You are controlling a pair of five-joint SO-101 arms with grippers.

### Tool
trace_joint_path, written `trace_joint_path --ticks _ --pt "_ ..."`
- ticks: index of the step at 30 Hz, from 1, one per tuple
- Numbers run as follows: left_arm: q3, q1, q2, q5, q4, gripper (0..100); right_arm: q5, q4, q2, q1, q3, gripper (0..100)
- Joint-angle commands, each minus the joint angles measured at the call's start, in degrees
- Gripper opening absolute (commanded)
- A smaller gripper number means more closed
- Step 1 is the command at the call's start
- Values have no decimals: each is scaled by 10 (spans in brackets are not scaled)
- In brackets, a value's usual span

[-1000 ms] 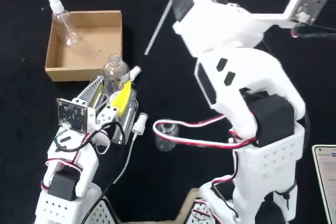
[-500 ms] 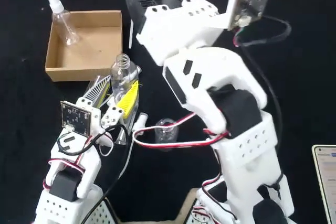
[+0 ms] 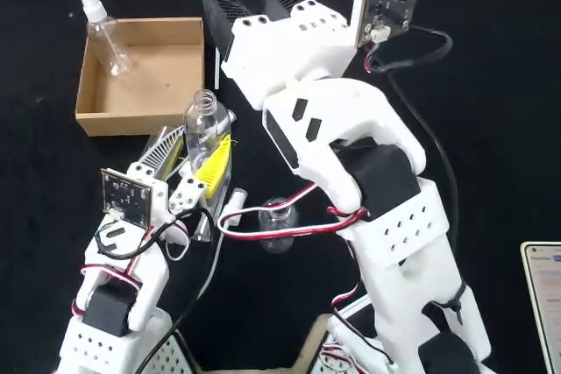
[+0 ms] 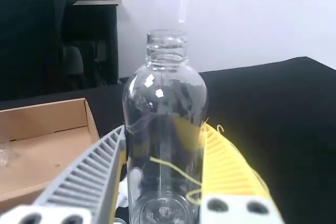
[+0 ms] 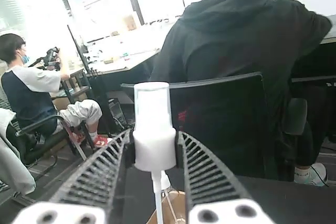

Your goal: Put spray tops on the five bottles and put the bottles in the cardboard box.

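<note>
High view inspection: the left gripper (image 3: 195,148) is clamped on an uncapped clear bottle (image 3: 207,120). The bottle is held upright just beside the cardboard box (image 3: 131,118), with its open neck presented upward so that a top can be received. The right gripper (image 5: 154,139) is closed on a white spray top (image 5: 153,106), nozzle up. Its dip tube (image 4: 182,1) is hung just above the neck, slightly off line, judged ready for insertion. One capped bottle (image 3: 103,31) is leaned in a box corner. A second open bottle (image 3: 279,221) and a loose spray top (image 3: 233,208) are left on the black table (image 3: 491,129), judged to be awaiting assembly.
</note>
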Motion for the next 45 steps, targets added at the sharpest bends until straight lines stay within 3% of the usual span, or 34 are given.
trace_joint_path --ticks 1,15,37,45 --pt "-7 7 -4 4 -14 116 1 -15 -16 -16 -4 22" --pt "-7 4 -4 4 -14 116 4 4 -16 -47 9 22" --pt "-7 1 -4 3 -13 116 5 214 -17 -49 16 25" --pt "-7 2 -4 3 -13 116 55 94 -136 -50 187 25"
